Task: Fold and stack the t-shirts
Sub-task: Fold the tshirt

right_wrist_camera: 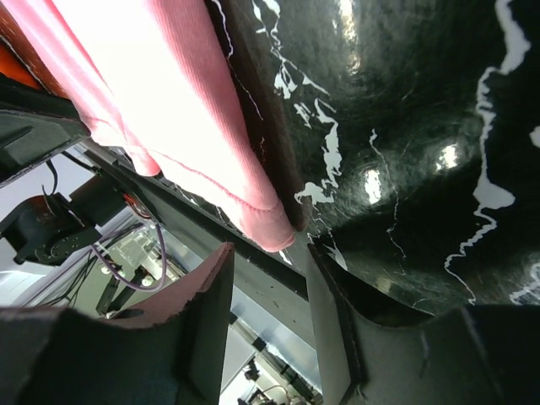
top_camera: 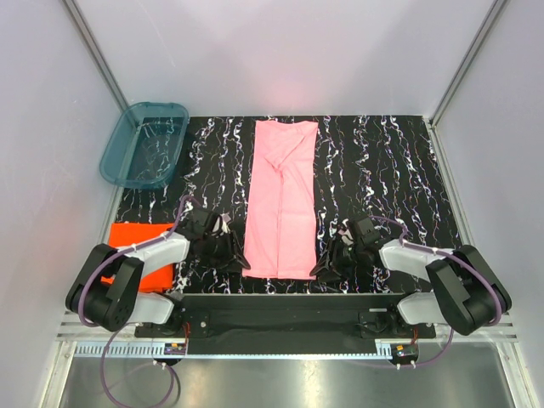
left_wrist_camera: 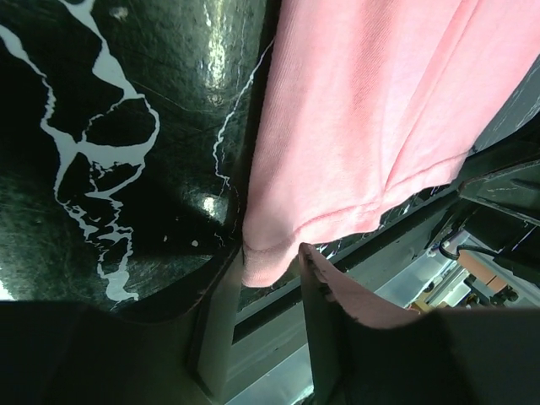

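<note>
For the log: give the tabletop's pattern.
The tabletop is black with white veining; best in top external view.

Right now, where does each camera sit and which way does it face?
Top external: above and behind the bases, looking down on the table, pink t-shirt and orange-red t-shirt; both arms show.
Left wrist: on that arm, looking past the open left gripper at the pink t-shirt's near corner.
Right wrist: likewise, past the open right gripper at the other near corner.
All three show the pink t-shirt's near hem.
</note>
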Motion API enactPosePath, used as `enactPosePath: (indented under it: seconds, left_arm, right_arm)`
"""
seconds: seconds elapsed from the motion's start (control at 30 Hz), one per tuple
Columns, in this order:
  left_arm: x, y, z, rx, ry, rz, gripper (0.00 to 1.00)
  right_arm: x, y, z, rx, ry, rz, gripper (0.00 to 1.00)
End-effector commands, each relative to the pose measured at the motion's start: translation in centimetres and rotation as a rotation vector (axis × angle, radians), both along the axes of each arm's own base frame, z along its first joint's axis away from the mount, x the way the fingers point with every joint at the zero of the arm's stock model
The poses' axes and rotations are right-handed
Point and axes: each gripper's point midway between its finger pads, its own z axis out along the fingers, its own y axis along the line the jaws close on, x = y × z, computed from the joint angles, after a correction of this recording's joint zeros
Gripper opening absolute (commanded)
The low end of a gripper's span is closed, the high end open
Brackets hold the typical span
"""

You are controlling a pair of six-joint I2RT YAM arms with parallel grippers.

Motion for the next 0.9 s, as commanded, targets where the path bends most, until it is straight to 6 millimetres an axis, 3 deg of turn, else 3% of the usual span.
enactPosePath:
  seconds: [0.0,0.3,0.47,0.5,0.57,0.67,0.87]
  left_arm:
    - [-1.6,1.9,-2.6,0.133,0.063,0.0,0.39]
    - [-1.7,2.1,-2.8,0.14,0.063,-0.002,0.22]
    - [-1.7,1.9,-2.7,0.136,0.065,-0.005,0.12]
    - [-1.6,1.9,-2.7,0.133,0.064,-0.003,0.1]
    - [-1.6,1.7,-2.5,0.126,0.063,-0.005,0.1]
    - [-1.8,1.3,-2.2,0.111,0.063,-0.011,0.01]
    - [-3.0,-0.6,-0.9,0.056,0.048,-0.009,0.0]
  right_arm:
    - [0.8,-1.0,-1.4,-0.068,-0.025,-0.005,0.47]
    - [0.7,-1.1,-2.4,-0.085,-0.007,0.005,0.44]
    - [0.7,-1.2,-3.2,-0.099,0.005,0.008,0.38]
    - [0.7,-1.3,-3.4,-0.106,0.009,0.008,0.34]
    - [0.6,-1.5,-3.8,-0.121,0.019,0.002,0.19]
    - [-0.1,-1.7,-4.0,-0.124,0.043,-0.01,0.0]
    - [-2.9,-2.1,-2.3,-0.052,0.089,-0.075,0.0]
